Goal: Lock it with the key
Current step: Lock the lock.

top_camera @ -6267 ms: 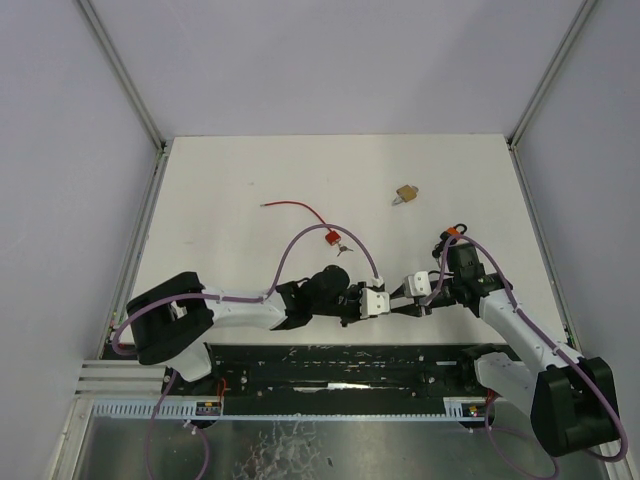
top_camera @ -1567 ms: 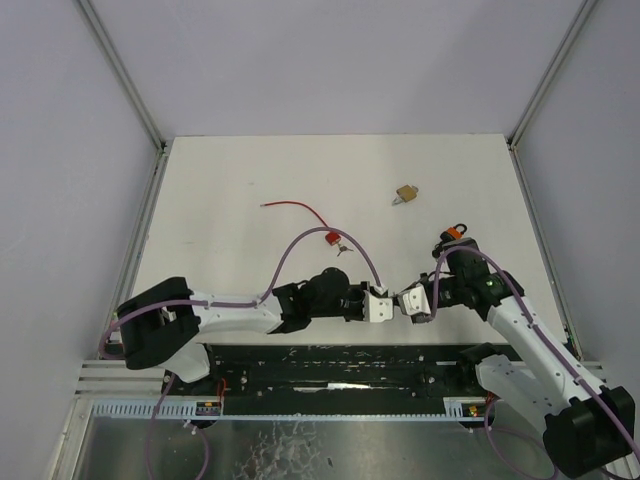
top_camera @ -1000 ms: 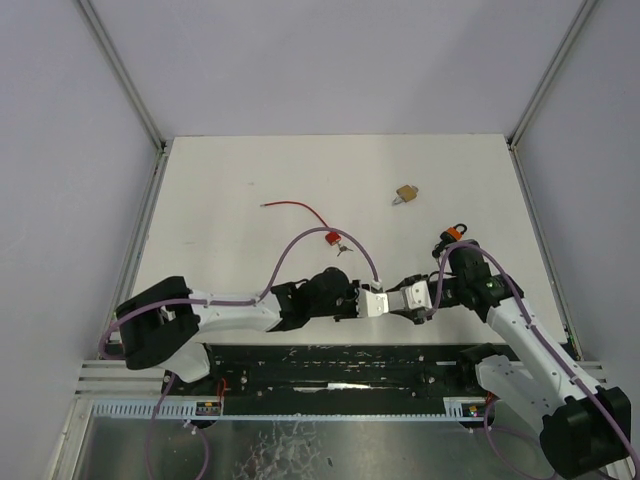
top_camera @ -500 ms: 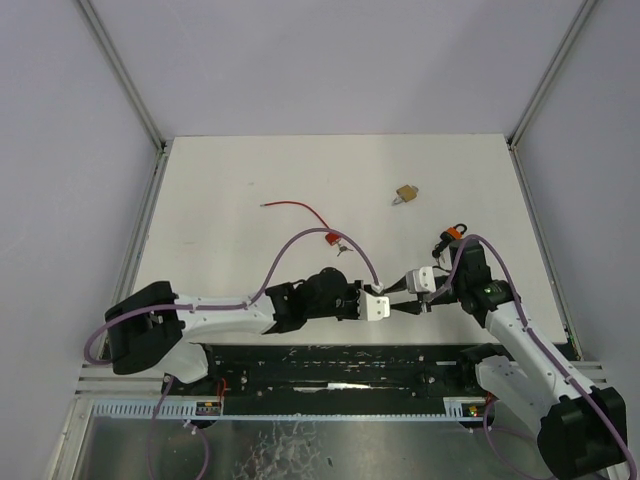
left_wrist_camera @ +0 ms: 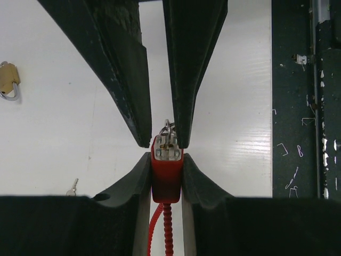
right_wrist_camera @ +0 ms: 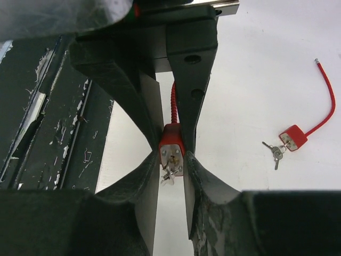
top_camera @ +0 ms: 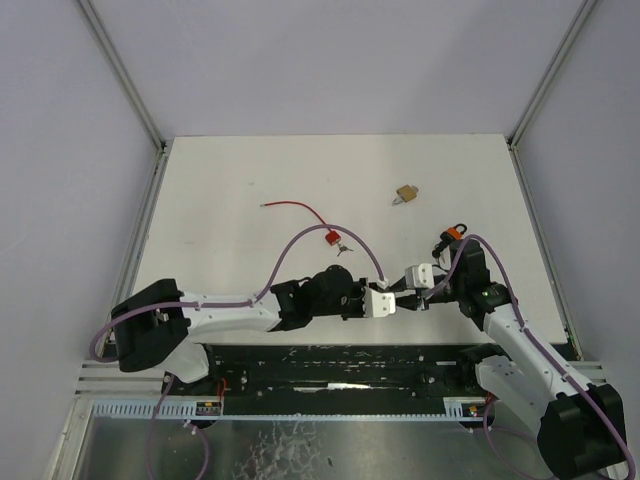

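My left gripper [left_wrist_camera: 167, 165] is shut on the body of a small red cable lock [left_wrist_camera: 167, 178]; its red cable runs back between the fingers. A small silver key on a ring [right_wrist_camera: 170, 173] sticks out of the lock's keyed face [right_wrist_camera: 172, 153]. My right gripper [right_wrist_camera: 171, 170] faces the left one head-on, its fingertips on either side of the lock's keyed end. The key hangs free in the narrow gap, not pinched. In the top view the two grippers [top_camera: 378, 300] [top_camera: 400, 294] meet near the table's front edge.
A second red cable lock [top_camera: 329, 237] with keys [top_camera: 344, 248] and a curved red cable [top_camera: 295, 206] lies mid-table. A brass padlock [top_camera: 405, 193] lies farther back to the right. The black base rail [top_camera: 340, 365] runs just in front of the grippers.
The right gripper has shifted and turned at the left gripper's tip, and its fingers now straddle the lock's keyed end. The left gripper has kept hold of the red lock almost in place.
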